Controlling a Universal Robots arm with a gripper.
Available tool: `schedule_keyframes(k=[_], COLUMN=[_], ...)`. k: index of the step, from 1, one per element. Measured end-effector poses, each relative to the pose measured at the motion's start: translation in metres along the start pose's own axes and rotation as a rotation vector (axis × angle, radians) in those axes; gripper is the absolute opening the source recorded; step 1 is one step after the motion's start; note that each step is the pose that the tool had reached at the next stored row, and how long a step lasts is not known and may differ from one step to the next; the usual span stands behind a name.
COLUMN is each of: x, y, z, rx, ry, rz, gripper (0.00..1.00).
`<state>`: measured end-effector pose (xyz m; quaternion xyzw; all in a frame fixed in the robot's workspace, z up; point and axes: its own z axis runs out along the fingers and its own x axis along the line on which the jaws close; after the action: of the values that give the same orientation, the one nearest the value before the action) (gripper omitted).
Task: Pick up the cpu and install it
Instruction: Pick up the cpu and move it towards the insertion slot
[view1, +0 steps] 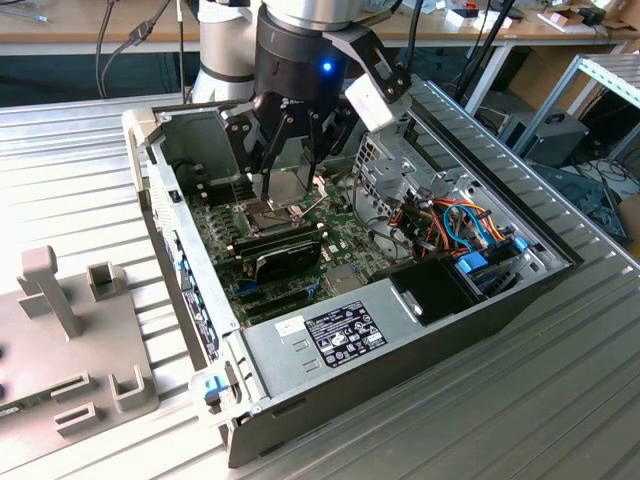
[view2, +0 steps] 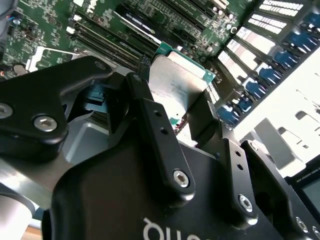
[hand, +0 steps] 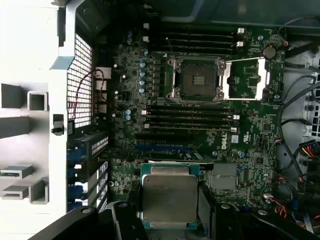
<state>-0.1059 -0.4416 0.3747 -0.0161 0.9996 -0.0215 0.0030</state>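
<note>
Where the gripper hangs inside the open computer case, the cpu is clamped between its two black fingers, one pressing on each opposite edge. The cpu's grey metal top faces both wrist cameras, and a thin green rim shows around it. It is held above the green motherboard, clear of it as far as can be seen.

The socket is open and bare, with its hinged plate swung out to one side. In the first wrist view, rows of long black slots run between the cpu and the socket. In the exterior view the gripper is close above the socket area; whether squarely over it, cannot tell.

Exterior view, further out:
- A long black card stands near the socket.
- A grey power box with a label fills the near end of the case.
- Coloured cables lie toward the exterior view's right.
- A grey plastic stand rests on the ribbed metal table at the exterior view's left.
</note>
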Motion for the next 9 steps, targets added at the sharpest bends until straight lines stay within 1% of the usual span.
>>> schedule_keyframes(k=[2, 4, 7, 9], x=[-0.0045, -0.0076, -0.0152, -0.0178], y=[-0.0002, -0.0003, -0.0005, -0.0006], z=[0.0001, 0.0002, 0.0003, 0.0003], rx=[0.0000, -0.0001, 0.0000, 0.0000], ry=[0.0000, 0.0000, 0.0000, 0.0001], rz=[0.000, 0.000, 0.000, 0.000], gripper=[0.55, 0.55, 0.55, 0.55])
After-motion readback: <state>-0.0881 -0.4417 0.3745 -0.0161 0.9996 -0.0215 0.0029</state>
